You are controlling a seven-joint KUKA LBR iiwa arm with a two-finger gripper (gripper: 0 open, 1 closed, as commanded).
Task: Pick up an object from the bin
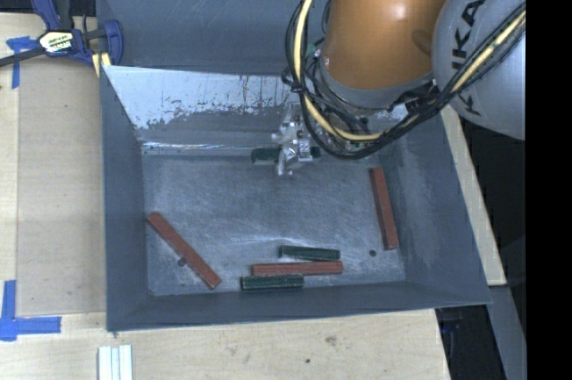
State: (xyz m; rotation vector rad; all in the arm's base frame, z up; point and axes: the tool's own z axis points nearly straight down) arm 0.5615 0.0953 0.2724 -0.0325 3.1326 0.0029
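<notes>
Grey metal bin (125, 190) | gripper (288, 156) low near back, just beside dark green stick (264, 156) | we cannot tell if it is clenched | pick looks unfinished; other sticks (297, 268) lie loose.

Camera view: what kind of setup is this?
Probably a lab bin-picking test cell: a grey metal bin with a few loose sticks on its floor, and a KUKA-marked arm reaching in, its gripper near the back wall.
</notes>
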